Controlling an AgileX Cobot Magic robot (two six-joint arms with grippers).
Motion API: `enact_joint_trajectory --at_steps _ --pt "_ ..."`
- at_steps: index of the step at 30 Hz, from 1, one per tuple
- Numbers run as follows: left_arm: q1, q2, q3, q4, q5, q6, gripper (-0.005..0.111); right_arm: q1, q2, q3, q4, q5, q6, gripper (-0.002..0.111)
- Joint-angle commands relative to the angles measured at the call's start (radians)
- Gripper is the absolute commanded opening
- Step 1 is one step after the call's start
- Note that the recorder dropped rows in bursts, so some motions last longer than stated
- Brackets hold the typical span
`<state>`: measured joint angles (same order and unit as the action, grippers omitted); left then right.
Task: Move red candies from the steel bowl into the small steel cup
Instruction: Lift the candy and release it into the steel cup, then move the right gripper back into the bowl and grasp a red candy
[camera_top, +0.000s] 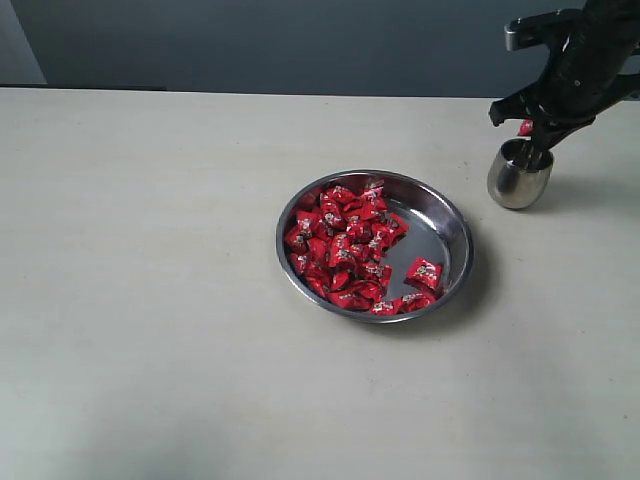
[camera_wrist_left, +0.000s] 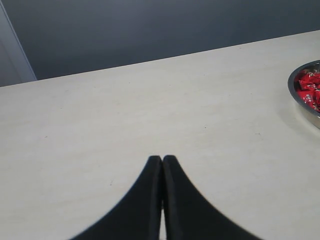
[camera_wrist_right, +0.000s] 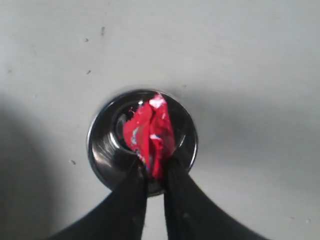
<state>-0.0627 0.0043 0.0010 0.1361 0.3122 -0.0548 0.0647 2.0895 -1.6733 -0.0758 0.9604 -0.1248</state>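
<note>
Right gripper (camera_wrist_right: 155, 172) is being shown closest, its black tips clamped on one end of a red candy (camera_wrist_right: 150, 132), which is being held directly over the mouth of the small steel cup (camera_wrist_right: 102, 150). On the table (camera_top: 150, 320), the cup is standing at two o'clock from the steel bowl (camera_top: 440, 230), apart from it. Many red candies (camera_top: 345, 245) are lying in the bowl, mostly toward its nine o'clock side. The drop-off step is judged to be underway. Next, the grip should be released squarely over the cup. Left gripper (camera_wrist_left: 162, 161) is being kept pressed together, empty.
</note>
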Motion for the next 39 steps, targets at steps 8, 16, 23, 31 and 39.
enact_joint_trajectory --at_steps 8,16,23,31,39 --pt "-0.01 -0.004 -0.001 0.0 -0.004 -0.006 0.0 -0.006 -0.002 -0.008 0.011 -0.02 -0.009 0.029" --pt "-0.01 -0.004 -0.001 0.0 -0.004 -0.006 0.0 0.044 -0.027 -0.008 0.356 0.094 -0.314 0.029" --pt "-0.01 -0.004 -0.001 0.0 -0.004 -0.006 0.0 0.21 0.032 -0.008 0.341 0.261 -0.353 0.048" --pt "-0.01 -0.004 -0.001 0.0 -0.004 -0.006 0.0 0.271 0.092 -0.006 0.256 0.261 -0.294 0.047" --pt "-0.01 -0.004 -0.001 0.0 -0.004 -0.006 0.0 0.274 0.101 0.064 0.218 0.261 -0.256 0.047"
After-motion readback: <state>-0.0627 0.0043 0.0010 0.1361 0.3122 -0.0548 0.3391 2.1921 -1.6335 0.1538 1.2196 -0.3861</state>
